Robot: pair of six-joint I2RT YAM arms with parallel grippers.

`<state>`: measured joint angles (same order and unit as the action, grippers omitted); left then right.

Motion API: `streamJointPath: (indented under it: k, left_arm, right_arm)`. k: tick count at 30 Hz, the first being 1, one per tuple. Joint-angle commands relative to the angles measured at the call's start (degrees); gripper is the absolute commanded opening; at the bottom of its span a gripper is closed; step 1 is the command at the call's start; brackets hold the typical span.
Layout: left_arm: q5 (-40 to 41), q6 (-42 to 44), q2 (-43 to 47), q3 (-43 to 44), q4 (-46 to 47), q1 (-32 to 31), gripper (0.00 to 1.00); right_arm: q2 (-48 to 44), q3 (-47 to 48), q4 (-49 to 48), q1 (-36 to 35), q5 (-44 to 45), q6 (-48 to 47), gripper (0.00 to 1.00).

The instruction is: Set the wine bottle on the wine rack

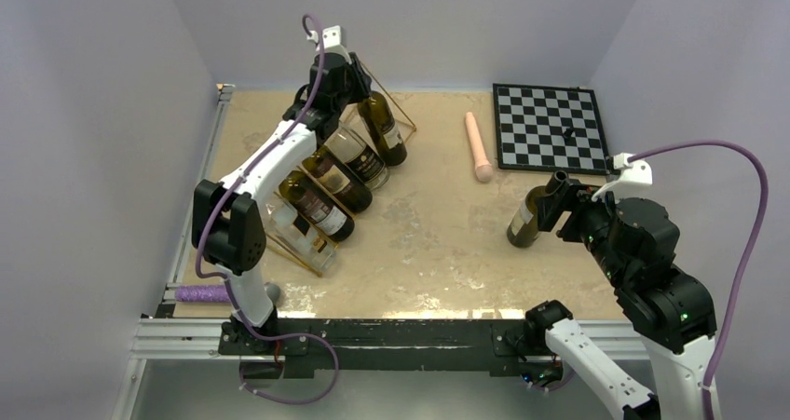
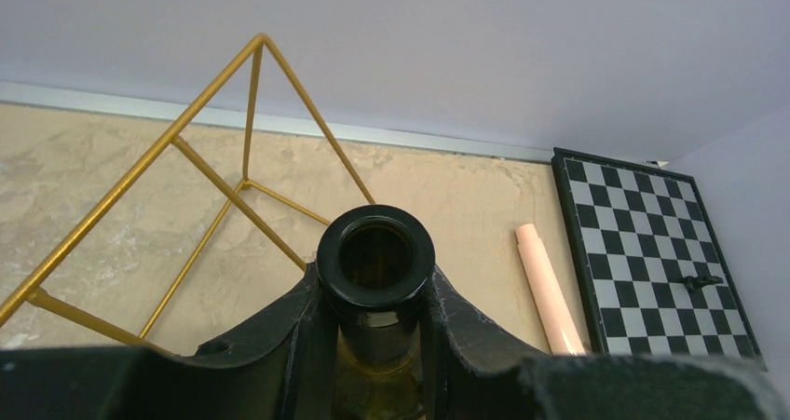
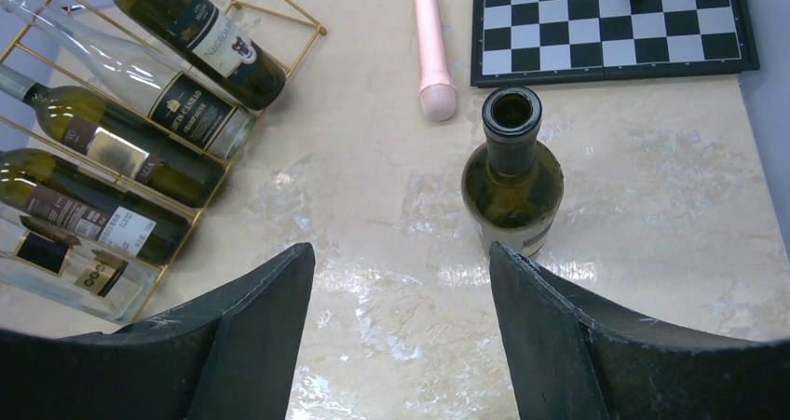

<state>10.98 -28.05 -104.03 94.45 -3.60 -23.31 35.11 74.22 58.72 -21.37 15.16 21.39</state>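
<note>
The gold wire wine rack [image 1: 399, 109] [image 2: 250, 103] [image 3: 291, 17] stands at the back left with several bottles lying in it. My left gripper [image 1: 333, 74] [image 2: 375, 288] is shut on the neck of the dark wine bottle [image 1: 384, 128] [image 2: 375, 252] at the rack's far end. Its open mouth points at the camera in the left wrist view. Another green wine bottle [image 1: 525, 219] [image 3: 512, 176] stands upright on the table at the right. My right gripper [image 1: 557, 193] [image 3: 401, 264] hovers open just beside and above it, with nothing between its fingers.
A black-and-white chessboard [image 1: 550, 128] [image 3: 606, 24] with one dark piece [image 1: 569, 131] lies at the back right. A pink cylinder [image 1: 479, 146] [image 3: 430, 43] lies between rack and board. A purple-handled tool [image 1: 207, 293] rests by the left arm's base.
</note>
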Motion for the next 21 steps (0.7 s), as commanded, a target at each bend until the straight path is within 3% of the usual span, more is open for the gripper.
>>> streamJointPath:
  k: [1, 7, 21]
  left_arm:
    - [0.2, -5.9, 2.4, -2.3, 9.1, 1.2, 0.0]
    - [0.2, -4.4, 2.9, -6.2, 14.3, 1.5, 0.0]
    - [5.3, -0.7, 3.3, -7.6, 16.2, 1.8, 0.0]
  right_arm:
    - [0.3, -0.3, -2.0, 0.1, 0.5, -0.4, 0.73]
    - [0.6, -0.3, -1.9, 0.1, 0.8, -0.6, 0.74]
    - [1.8, -0.6, -2.4, 0.2, 0.2, -0.5, 0.74]
